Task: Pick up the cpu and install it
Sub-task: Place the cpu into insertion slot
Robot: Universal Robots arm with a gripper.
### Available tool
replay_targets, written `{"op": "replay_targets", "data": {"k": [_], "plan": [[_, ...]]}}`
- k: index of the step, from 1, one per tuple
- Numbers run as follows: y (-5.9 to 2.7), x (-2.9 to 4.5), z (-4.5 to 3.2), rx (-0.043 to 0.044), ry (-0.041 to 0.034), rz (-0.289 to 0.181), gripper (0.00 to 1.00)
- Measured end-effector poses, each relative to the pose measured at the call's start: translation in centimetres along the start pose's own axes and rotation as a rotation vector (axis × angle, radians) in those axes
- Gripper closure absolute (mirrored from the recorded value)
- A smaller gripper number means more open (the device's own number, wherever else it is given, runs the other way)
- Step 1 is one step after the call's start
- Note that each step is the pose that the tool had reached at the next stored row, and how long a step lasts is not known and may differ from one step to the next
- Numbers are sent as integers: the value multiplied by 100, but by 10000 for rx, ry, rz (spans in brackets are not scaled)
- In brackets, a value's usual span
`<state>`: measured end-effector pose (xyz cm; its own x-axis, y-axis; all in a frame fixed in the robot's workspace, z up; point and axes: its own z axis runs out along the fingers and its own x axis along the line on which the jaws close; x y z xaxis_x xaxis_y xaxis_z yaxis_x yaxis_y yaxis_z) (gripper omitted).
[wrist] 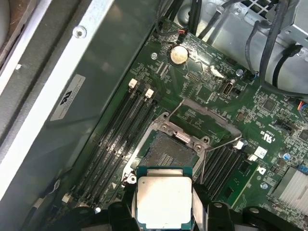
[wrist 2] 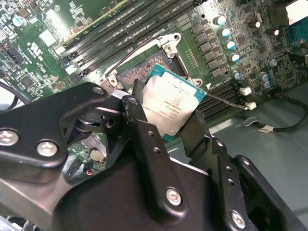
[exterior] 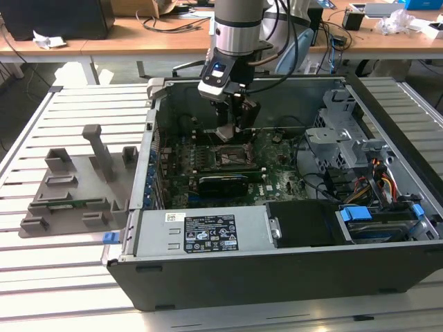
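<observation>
- arm (exterior: 235,28) reaches down into open computer case (exterior: 277,277); case lies on its side on slatted metal surface (exterior: 69,277)
- jaws closed on the cpu (wrist 2: 171,103), one black finger (wrist 2: 137,103) on each of two opposite edges, only as far apart as the chip is wide
- cpu's dull silvery top faces the cameras in both wrist views, with a thin pale/teal rim around it; first wrist view shows it at (wrist: 163,199) between the two fingers
- cpu is held over the motherboard (exterior: 277,166) just above the cpu socket (wrist: 166,154), not seated; it overlaps the socket's near edge in the first wrist view, and how high above it sits can't be told
- socket is open: bare contact field shows, metal load frame (wrist: 202,118) is swung up and back, and a thin lever wire (wrist 2: 226,101) sticks out to one side
- black RAM slots (wrist: 115,144) run on both sides of the socket, empty as far as seen
- coin cell battery (wrist: 178,55) sits on the board beyond the load frame, well apart from the cpu
- in the exterior view, power supply (exterior: 201,235) with white label fills the case's front edge; metal drive cage (exterior: 339,131) and coloured cables (exterior: 381,183) are on the exterior view's right
- grey moulded fixture tray (exterior: 69,187) sits on the surface at the exterior view's left, beside the case
- wooden desks (exterior: 138,34) with clutter are behind
</observation>
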<state>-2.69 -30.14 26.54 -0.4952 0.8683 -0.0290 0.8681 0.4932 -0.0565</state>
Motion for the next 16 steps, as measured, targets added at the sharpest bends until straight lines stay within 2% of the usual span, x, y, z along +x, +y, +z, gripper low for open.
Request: {"op": "replay_targets", "data": {"k": [16], "plan": [[0, 0, 0, 45, 12, 841, 45]]}}
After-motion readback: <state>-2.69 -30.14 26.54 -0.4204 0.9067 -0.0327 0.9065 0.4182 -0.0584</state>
